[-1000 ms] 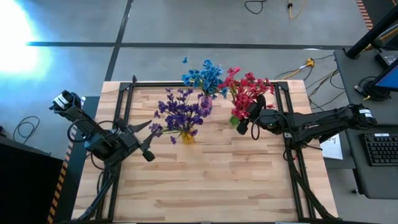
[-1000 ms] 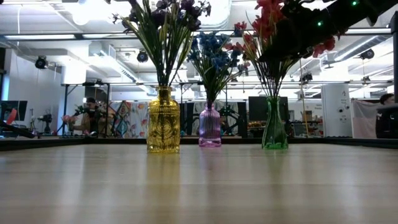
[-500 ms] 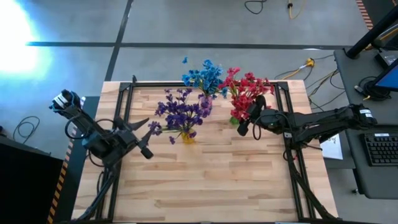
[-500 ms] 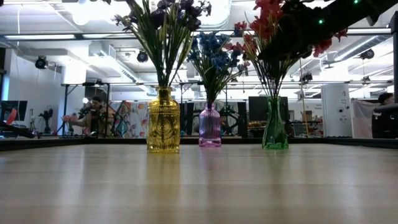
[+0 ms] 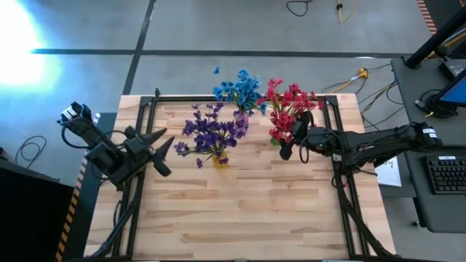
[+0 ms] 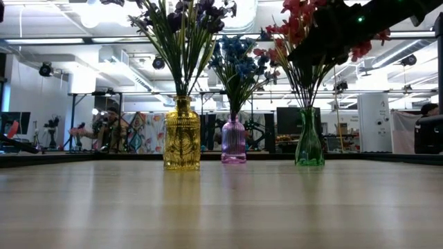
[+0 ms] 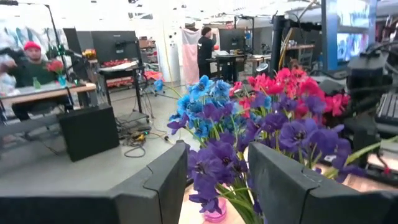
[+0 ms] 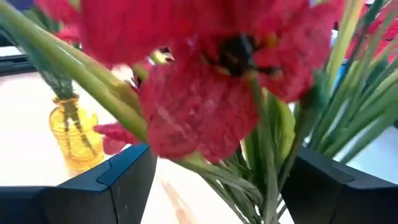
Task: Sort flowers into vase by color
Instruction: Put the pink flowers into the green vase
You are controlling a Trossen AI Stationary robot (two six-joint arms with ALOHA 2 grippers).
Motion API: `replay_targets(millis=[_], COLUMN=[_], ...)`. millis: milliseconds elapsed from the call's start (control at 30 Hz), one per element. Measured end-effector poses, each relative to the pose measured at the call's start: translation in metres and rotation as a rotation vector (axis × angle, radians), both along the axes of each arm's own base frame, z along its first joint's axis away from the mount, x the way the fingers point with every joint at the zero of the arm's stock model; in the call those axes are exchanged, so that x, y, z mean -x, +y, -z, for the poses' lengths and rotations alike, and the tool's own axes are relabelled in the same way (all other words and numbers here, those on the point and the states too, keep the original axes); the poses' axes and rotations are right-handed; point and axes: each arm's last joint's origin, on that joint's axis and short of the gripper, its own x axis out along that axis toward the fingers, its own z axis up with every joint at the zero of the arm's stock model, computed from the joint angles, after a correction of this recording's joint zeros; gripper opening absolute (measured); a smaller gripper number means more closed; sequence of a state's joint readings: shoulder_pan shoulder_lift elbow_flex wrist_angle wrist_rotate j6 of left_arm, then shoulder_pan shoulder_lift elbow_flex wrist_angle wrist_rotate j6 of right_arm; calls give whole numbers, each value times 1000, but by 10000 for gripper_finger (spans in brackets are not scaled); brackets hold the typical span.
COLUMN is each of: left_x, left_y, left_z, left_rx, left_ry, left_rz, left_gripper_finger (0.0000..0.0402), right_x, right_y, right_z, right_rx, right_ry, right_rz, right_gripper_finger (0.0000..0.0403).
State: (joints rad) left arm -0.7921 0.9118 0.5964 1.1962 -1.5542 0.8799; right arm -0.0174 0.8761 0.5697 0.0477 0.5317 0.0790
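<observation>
Three vases stand in a row on the table. A yellow vase (image 6: 182, 135) holds the purple flowers (image 5: 210, 133). A purple vase (image 6: 233, 140) holds the blue flowers (image 5: 238, 89). A green vase (image 6: 309, 138) holds the red-pink flowers (image 5: 287, 105). My right gripper (image 5: 295, 136) is open at the red bunch, and in the right wrist view its fingers stand on either side of the red blooms (image 8: 205, 106) and green stems (image 8: 261, 162). My left gripper (image 5: 164, 151) is open and apart from the purple flowers, on their left; they show ahead of it (image 7: 217, 180). My right gripper is open around the red bunch, level, coming from the table's right side. Blooms and stems (image 8: 186, 163) fill the gap between its fingers (image 8: 124, 180). I cannot tell whether either finger touches them.
Black frame rails (image 5: 149, 116) run along the table's left, right and far edges. Bare wood (image 5: 240, 211) fills the near half of the table. People work at benches in the room beyond (image 6: 107, 128).
My left gripper has drawn back from the purple flowers toward the table's left and far edges, staying open. My right gripper has shifted slightly toward the right edge, and the green vase with the red flowers has slid a little the same way.
</observation>
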Motion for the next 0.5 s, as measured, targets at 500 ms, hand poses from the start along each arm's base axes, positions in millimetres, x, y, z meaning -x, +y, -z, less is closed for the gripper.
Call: replay_targets(millis=[500], left_x=[8], left_y=[8], left_z=[-6], left_rx=[45], left_ry=[-44], left_rz=[0], left_gripper_finger=[157], right_x=[0], right_y=[0], right_z=[1], right_rx=[-51], right_ry=[-14], right_rz=[5], right_gripper_finger=[337])
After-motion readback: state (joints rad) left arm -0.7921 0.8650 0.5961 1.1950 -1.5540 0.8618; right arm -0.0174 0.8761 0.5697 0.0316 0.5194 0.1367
